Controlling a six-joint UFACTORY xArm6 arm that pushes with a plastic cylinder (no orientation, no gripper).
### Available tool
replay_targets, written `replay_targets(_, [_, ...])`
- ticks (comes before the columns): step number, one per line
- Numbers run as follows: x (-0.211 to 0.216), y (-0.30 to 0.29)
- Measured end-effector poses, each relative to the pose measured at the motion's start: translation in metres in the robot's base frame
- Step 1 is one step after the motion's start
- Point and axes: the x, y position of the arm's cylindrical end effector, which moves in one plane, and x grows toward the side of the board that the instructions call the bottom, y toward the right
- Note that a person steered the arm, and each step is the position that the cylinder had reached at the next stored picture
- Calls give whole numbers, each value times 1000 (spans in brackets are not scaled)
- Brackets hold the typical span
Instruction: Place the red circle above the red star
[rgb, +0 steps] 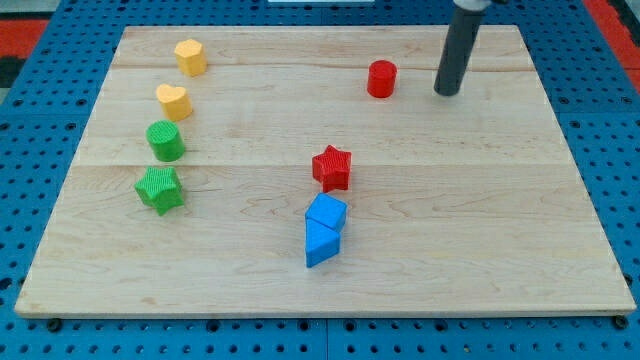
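The red circle (381, 79) stands near the view's top, right of centre. The red star (332, 168) lies near the board's middle, below and a little left of the circle. My tip (447, 92) is at the lower end of the dark rod, to the right of the red circle, with a gap between them. It touches no block.
Two blue blocks (324, 230) sit together just below the red star. At the view's left stand a yellow block (190, 57), a yellow heart (173, 101), a green circle (166, 141) and a green star (159, 189). The wooden board (500, 250) lies on a blue pegboard.
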Motion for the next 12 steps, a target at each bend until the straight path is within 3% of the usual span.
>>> replay_targets(1, [-21, -41])
replay_targets(2, [-4, -60])
replay_targets(3, [-30, -54])
replay_targets(4, [-26, -72])
replay_targets(6, [24, -95])
replay_targets(7, [29, -100])
replay_targets(8, [2, -101])
replay_targets(11, [34, -140])
replay_targets(12, [45, -181])
